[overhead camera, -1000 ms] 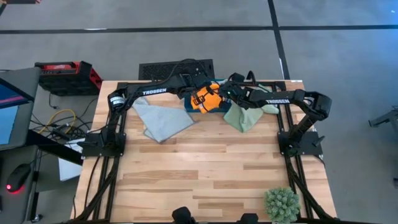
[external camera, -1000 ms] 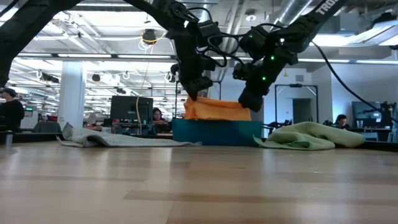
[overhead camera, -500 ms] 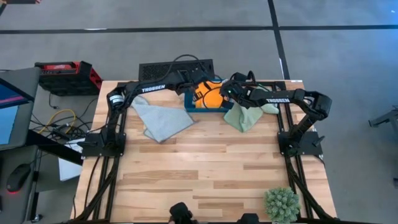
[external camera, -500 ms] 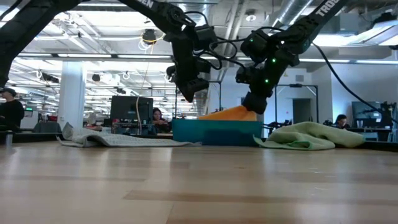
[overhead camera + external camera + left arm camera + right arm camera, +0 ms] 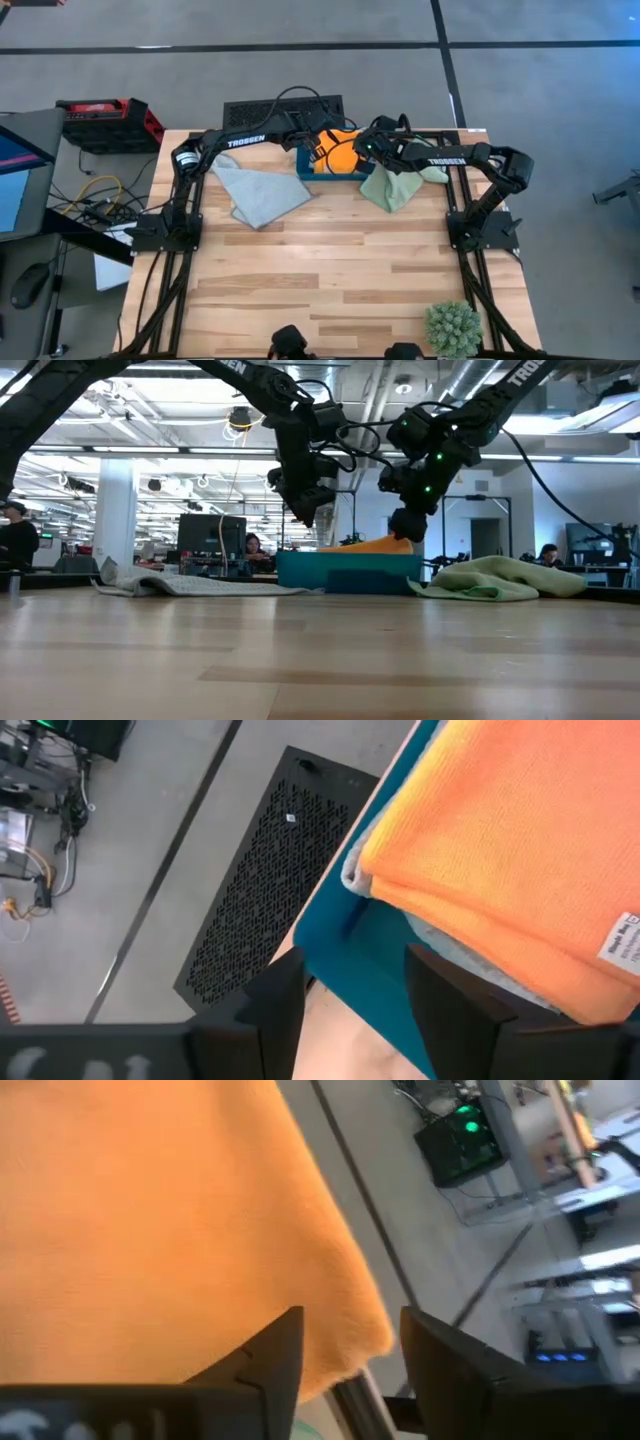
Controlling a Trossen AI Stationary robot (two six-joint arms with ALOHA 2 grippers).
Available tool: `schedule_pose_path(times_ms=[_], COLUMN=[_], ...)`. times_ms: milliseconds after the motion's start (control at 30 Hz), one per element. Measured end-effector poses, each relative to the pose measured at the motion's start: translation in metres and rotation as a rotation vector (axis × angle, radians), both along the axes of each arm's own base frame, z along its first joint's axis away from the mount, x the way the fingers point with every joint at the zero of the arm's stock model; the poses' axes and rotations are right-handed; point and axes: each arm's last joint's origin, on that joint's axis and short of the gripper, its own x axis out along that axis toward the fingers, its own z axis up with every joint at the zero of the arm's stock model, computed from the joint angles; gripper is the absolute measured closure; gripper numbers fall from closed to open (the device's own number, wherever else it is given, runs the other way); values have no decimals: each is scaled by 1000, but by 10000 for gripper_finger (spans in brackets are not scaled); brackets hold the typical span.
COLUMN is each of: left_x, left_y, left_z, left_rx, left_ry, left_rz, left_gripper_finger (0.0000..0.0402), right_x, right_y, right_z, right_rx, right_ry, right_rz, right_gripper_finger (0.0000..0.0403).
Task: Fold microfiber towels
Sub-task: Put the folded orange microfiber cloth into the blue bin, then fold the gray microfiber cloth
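Observation:
The folded orange towel (image 5: 340, 156) lies in the dark teal box (image 5: 340, 572) at the table's far edge, on top of a grey towel (image 5: 352, 875). My left gripper (image 5: 355, 1010) stands open above the box's left end, clear of the towel. My right gripper (image 5: 345, 1365) hangs open just over the orange towel's right end (image 5: 385, 543). A pale blue-grey towel (image 5: 258, 192) lies spread flat on the table left of the box. A light green towel (image 5: 392, 187) lies crumpled to the box's right. My right gripper stands open with its fingers (image 5: 403, 530) slanting down from the table's right, right at the orange towel's right corner (image 5: 350, 1330). Whether the fingertips touch the cloth, I cannot tell. The towel lies in the box.
Another pale cloth (image 5: 435, 172) lies under my right arm at the far right. A spiky green plant ball (image 5: 453, 328) sits at the near right corner. A black perforated panel (image 5: 282, 110) lies beyond the far edge. The table's near half is bare wood (image 5: 330, 270).
Both grippers have opened and let go of the orange towel. The towel, held bunched above the box a second ago, has dropped into the box and lies lower and flatter.

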Motion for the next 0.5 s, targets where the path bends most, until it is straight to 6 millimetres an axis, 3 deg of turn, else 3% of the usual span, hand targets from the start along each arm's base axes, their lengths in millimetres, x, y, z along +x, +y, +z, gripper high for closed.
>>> schedule_pose_path(times_ms=[200, 500], left_x=[-2, -35], left_y=[-10, -50], left_z=[8, 57], left_rx=[9, 3], left_ry=[11, 38], left_rz=[-8, 63], left_gripper_finger=[236, 236], right_x=[-3, -11], right_y=[4, 43], right_z=[8, 47], right_rx=[-70, -33], right_ry=[9, -103], right_rz=[-88, 10], right_gripper_finger=[182, 180])
